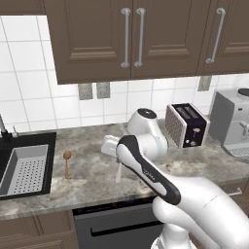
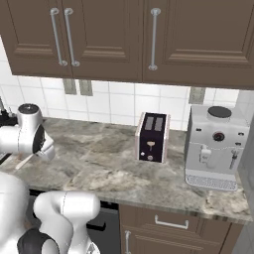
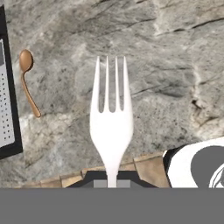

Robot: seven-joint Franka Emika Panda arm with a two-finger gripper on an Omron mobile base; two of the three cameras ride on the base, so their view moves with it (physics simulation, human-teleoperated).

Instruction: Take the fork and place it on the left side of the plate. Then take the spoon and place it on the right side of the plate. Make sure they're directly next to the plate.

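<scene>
gripper (image 3: 112,183) clamped narrow on the fork (image 3: 111,124) handle; fork stands out from the fingers, tines pointing away, lifted above the counter (image 3: 166,57). in the left base view the fork (image 1: 117,172) hangs pale below the wrist, over the counter's middle. spoon (image 3: 27,81) lies flat on the counter to the fork's left in the hand view, bowl away, near the sink (image 3: 6,105) edge but apart from it. left base view: spoon (image 1: 66,163) between sink (image 1: 26,168) and arm. toaster (image 1: 186,125) sits toward the back wall, right of the arm; coffee machine (image 1: 234,121) further right. the arm's own elbow blocks much of the counter centre. open stone around the fork; front edge of counter close below the gripper.
</scene>
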